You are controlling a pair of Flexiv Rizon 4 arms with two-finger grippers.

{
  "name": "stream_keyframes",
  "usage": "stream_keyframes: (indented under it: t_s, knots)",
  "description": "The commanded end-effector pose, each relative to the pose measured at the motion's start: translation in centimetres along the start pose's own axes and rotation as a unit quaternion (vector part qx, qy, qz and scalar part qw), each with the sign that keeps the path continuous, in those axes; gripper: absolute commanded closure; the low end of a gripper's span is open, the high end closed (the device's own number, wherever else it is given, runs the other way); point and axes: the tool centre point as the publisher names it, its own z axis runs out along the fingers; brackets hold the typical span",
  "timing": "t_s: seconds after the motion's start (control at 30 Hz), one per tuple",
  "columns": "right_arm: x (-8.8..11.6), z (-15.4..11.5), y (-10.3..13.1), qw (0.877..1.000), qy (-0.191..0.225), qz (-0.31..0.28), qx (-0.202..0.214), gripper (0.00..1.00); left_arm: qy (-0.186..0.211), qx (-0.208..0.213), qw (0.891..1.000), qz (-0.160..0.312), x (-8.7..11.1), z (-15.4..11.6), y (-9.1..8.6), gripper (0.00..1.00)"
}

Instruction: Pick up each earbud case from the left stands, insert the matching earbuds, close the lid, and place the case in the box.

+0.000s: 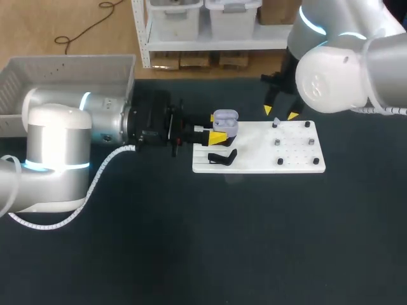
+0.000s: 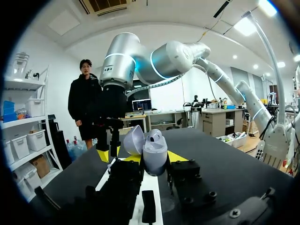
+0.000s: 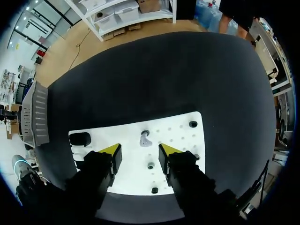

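A lavender earbud case (image 1: 225,121) with its lid up hangs over the left end of the white board (image 1: 261,159), and my left gripper (image 1: 216,136) is shut on it from the sides. In the left wrist view the case (image 2: 154,152) stands upright between the yellow tips of my left gripper (image 2: 154,161). My right gripper (image 1: 280,113) hovers at the board's far edge with its fingers open. In the right wrist view a small lavender earbud (image 3: 146,139) lies on the board (image 3: 178,133), just ahead of the right gripper (image 3: 139,150) and untouched.
A grey basket (image 1: 63,70) stands at the back left of the table. A black piece (image 1: 222,157) lies on the board's near left part. Several small black pegs (image 1: 280,161) stick up from the board's right half.
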Motion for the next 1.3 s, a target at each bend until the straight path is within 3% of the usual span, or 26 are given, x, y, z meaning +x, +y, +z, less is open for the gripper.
stream_keyframes:
  t_s: [0.03, 0.33, 0.47, 0.8, 1.07, 1.3]
  knots:
    - [-0.1, 0.7, -0.1, 1.0, 0.0, 0.001, -0.002, 0.52, 0.0, -0.002, 1.0, 0.001, 0.0, 0.0, -0.1, 1.0]
    - [0.4, 1.5, -0.5, 1.0, 0.001, 0.003, -0.006, 0.53, 0.0, -0.002, 1.0, 0.001, 0.0, 0.0, -0.1, 1.0]
    - [0.5, 1.7, -0.6, 1.0, -0.001, 0.003, -0.006, 0.58, 0.0, -0.002, 1.0, 0.001, 0.0, 0.0, -0.1, 1.0]
    - [0.2, 2.1, -1.0, 1.0, -0.006, 0.011, -0.007, 0.59, 0.0, -0.002, 1.0, 0.001, 0.0, 0.0, -0.1, 1.0]
    - [-0.1, 2.5, -1.0, 1.0, -0.009, 0.01, -0.007, 0.66, 0.0, -0.002, 1.0, 0.001, 0.0, 0.0, -0.1, 1.0]
    - [-0.3, 2.8, -0.8, 1.0, -0.007, 0.009, -0.007, 0.67, 0.0, -0.002, 1.0, 0.001, 0.0, 0.0, -0.1, 1.0]
